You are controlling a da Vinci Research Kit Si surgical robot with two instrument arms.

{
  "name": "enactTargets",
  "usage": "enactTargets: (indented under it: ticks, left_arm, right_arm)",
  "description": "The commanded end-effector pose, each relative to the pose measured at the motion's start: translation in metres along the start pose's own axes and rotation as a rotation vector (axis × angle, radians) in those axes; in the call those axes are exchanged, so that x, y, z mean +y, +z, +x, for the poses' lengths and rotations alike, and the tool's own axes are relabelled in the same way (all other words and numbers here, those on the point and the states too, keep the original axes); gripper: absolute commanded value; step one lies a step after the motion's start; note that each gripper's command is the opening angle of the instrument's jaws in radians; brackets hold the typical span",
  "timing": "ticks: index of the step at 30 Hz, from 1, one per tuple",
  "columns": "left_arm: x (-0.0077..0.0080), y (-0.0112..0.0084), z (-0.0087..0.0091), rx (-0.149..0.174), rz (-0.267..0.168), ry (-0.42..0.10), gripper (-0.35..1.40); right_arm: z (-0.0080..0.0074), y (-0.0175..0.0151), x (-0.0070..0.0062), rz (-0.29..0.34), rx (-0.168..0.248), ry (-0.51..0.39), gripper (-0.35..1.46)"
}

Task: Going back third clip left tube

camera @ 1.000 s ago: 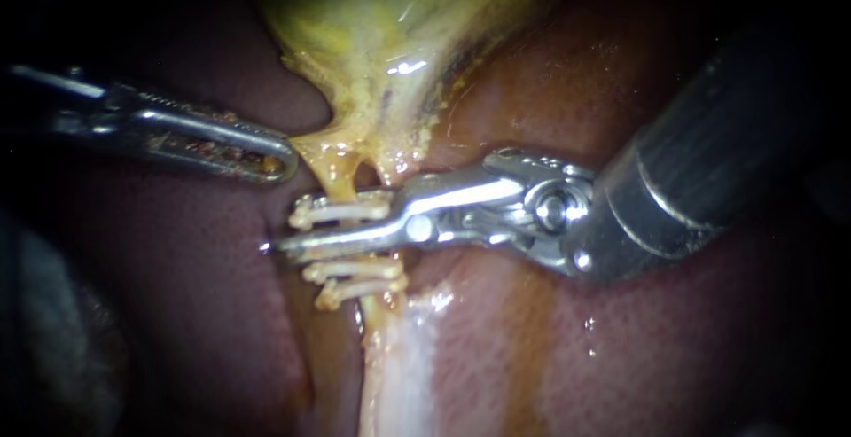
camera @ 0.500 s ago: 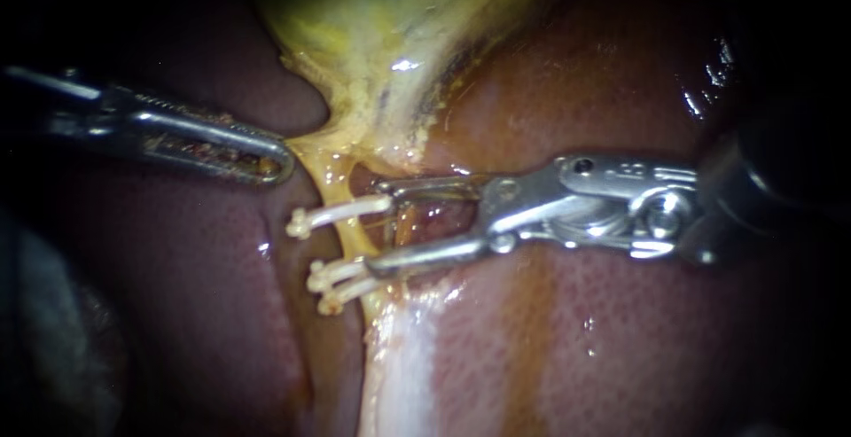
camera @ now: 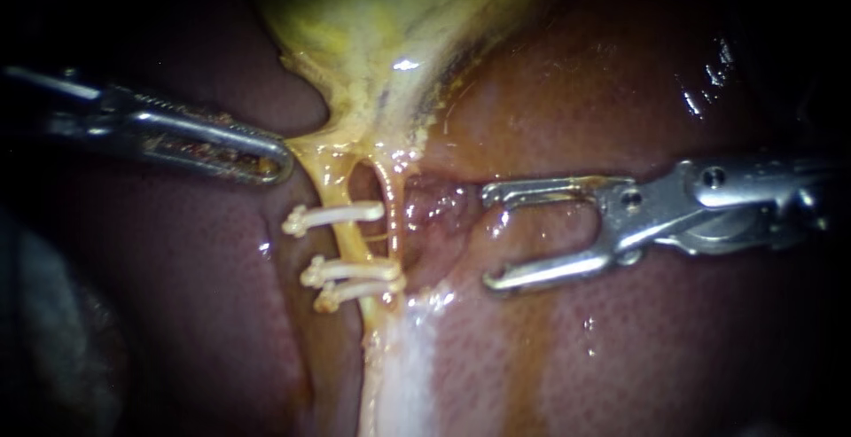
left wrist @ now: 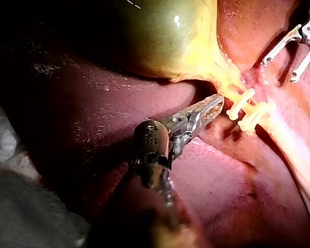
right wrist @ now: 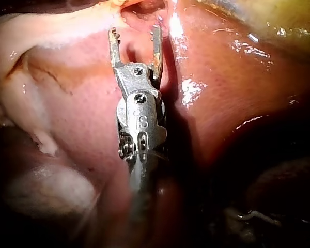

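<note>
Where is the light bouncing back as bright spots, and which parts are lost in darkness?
Endoscope view: a glint on the gallbladder and wet sparkles on the liver; the edges go dark, dimming the shaft of the left instrument. Left wrist view: one small highlight on the gallbladder, heavy shadow over the liver beside it. Right wrist view: glare streaks on the liver beside the right instrument.

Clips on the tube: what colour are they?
Cream-white clips; clearest in the endoscope view.

No legible text, label or sign anywhere.
</note>
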Motion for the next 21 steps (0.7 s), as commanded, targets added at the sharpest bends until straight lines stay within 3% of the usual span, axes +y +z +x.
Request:
enactTargets:
  ticks: [1,3,11,21]
  left_arm:
    - [0.0000,0.0000,0.0000,0.000,0.000,0.000,-0.35]
    - [0.0000,0.0001,0.0000,0.000,0.001,0.000,-0.35]
    - [0.0000,0.0010,0.0003,0.003,0.005,-0.002,-0.35]
    - [-0.0011,0.0042,-0.0002,0.004,0.008,0.004,-0.35]
  right_arm:
    - [-0.0001,-0.0002,0.0000,0.002,-0.017,-0.005,0.50]
    - [-0.0004,-0.0007,0.0000,0.000,-0.034,-0.014,0.50]
    - [-0.0004,-0.0015,0.0001,-0.002,-0.034,-0.030,0.50]
    - [-0.0003,-0.0017,0.0001,-0.001,-0.033,-0.029,0.50]
